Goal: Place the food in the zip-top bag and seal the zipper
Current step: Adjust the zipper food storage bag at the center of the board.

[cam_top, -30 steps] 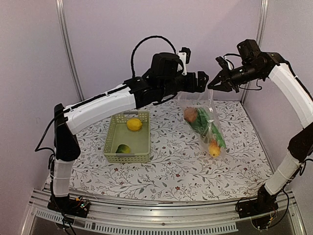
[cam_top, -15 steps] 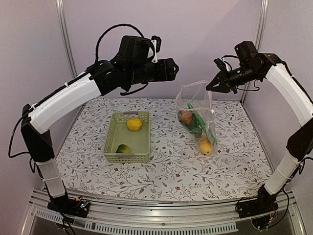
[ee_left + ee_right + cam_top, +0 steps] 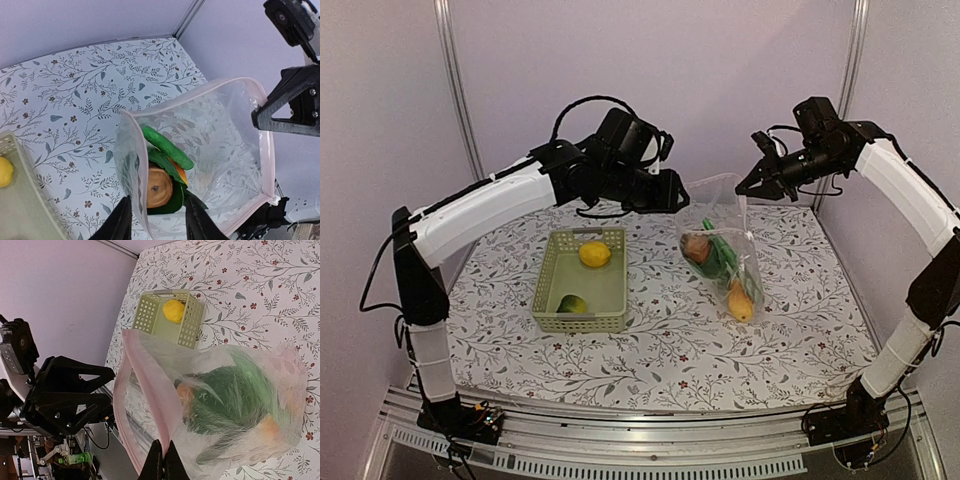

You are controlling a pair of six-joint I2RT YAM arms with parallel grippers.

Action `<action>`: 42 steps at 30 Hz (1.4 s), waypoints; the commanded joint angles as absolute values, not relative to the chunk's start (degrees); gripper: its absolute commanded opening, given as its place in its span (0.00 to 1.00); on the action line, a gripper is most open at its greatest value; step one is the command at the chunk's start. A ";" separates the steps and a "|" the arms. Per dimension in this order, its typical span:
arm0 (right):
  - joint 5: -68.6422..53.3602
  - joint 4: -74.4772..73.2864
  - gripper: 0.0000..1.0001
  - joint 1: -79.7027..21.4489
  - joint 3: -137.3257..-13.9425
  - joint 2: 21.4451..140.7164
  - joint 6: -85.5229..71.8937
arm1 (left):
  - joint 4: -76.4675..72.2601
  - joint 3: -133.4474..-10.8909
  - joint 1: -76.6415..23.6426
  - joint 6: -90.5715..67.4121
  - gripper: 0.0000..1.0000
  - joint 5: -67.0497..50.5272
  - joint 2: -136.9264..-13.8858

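The clear zip-top bag (image 3: 722,222) hangs open-mouthed above the table. My right gripper (image 3: 748,186) (image 3: 163,444) is shut on its pinkish zipper (image 3: 150,390) at the right corner. Food lies in the bag: a green cucumber (image 3: 167,147), a reddish-brown round piece (image 3: 159,187) and an orange-yellow piece (image 3: 740,300). My left gripper (image 3: 672,190) (image 3: 156,201) is at the bag's left mouth edge. Its jaws are apart, with the bag wall (image 3: 131,165) passing between them. A lemon (image 3: 594,253) and a green-yellow piece (image 3: 572,304) remain in the basket (image 3: 548,290).
The pale green lattice basket (image 3: 25,210) stands left of the bag on the floral tablecloth (image 3: 660,350). Wall poles (image 3: 455,90) rise at the back corners. The right arm (image 3: 910,200) arches over the table's right side.
My left gripper swung up and left away from the bag, then came back lower to the bag's left mouth edge. The right gripper and the bag dropped slightly.
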State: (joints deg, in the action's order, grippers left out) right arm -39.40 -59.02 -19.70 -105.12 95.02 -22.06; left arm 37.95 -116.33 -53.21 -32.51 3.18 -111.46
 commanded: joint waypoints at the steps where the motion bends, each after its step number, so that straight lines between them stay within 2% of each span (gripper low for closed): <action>1: -40.48 -57.75 0.00 -19.34 -103.02 92.93 -22.31 | 40.52 -118.61 -51.69 -33.65 0.32 -1.76 -113.51; 3: -40.31 -57.60 0.00 -19.38 -102.61 92.57 -22.25 | 41.41 -119.51 -51.40 -34.16 0.28 -2.65 -114.43; 8: -40.13 -57.27 0.00 -19.34 -101.43 92.04 -22.15 | 40.97 -121.85 -50.90 -33.05 0.00 -5.26 -116.27; 14: -40.18 -57.31 0.00 -19.34 -103.05 92.45 -22.40 | 35.83 -123.98 -50.89 -31.84 0.00 -6.57 -115.53; 21: -36.43 -58.21 0.00 -19.35 -107.07 92.95 -22.79 | 22.83 -116.50 -51.76 -28.92 0.00 -5.39 -109.83; 29: -35.99 -58.34 0.00 -19.34 -104.11 93.32 -22.24 | 28.25 -112.27 -49.78 -32.60 0.00 -4.12 -111.95; 30: -36.11 -58.31 0.00 -19.36 -104.15 93.34 -22.17 | 28.25 -112.28 -49.72 -32.45 0.02 -3.99 -111.74; 38: -37.30 -57.78 0.00 -19.34 -104.89 93.56 -22.58 | 25.57 -109.34 -49.18 -23.93 0.53 2.93 -103.66; 42: -37.48 -57.68 0.00 -19.34 -104.85 93.69 -22.53 | 24.44 -102.47 -48.74 -20.52 0.67 6.77 -97.56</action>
State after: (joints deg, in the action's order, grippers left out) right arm -36.69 -58.50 -19.68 -104.71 93.73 -22.31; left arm 26.68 -107.26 -49.69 -25.39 1.72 -104.84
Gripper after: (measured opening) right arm 0.005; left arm 0.622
